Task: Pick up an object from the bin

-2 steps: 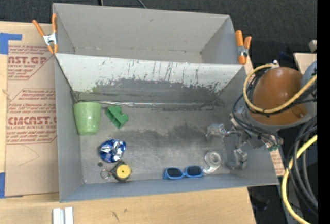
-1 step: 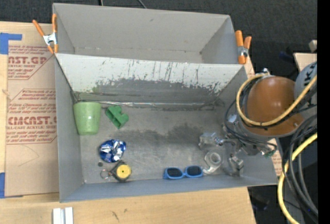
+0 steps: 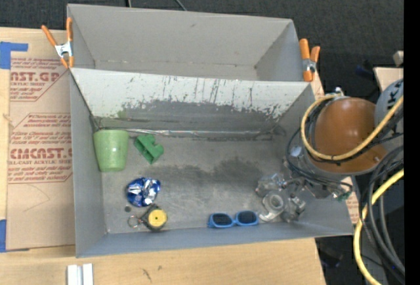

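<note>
My gripper (image 3: pixel 281 197) is low in the bin's front right corner, under the arm's orange cover. Blue sunglasses (image 3: pixel 234 219) lie flat on the floor just to its left, close to the front wall, and their right end reaches almost to the gripper. I see nothing held in the gripper.
A light green cup (image 3: pixel 110 149) lies on its side at the far left, with a small dark green block (image 3: pixel 149 148) beside it. A crumpled blue and white wrapper (image 3: pixel 143 192) and a small yellow round tape measure (image 3: pixel 155 218) lie at the front left.
</note>
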You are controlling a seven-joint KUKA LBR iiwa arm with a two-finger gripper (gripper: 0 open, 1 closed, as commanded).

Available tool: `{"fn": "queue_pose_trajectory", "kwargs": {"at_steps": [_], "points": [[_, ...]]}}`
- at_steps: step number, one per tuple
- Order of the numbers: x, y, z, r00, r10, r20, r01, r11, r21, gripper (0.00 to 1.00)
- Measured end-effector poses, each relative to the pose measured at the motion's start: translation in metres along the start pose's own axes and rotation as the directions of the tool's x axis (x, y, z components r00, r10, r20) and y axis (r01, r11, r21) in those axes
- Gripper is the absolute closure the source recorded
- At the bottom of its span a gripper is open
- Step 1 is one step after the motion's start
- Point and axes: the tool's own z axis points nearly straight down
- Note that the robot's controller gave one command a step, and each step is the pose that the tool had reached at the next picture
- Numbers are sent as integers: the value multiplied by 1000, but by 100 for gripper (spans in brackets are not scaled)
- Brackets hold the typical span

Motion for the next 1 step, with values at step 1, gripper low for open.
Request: {"fn": "queue_pose_trajectory", "kwargs": {"at_steps": [1], "points": [[-15,-37,-143,1000,1,-2,-1,1000,3,100]]}}
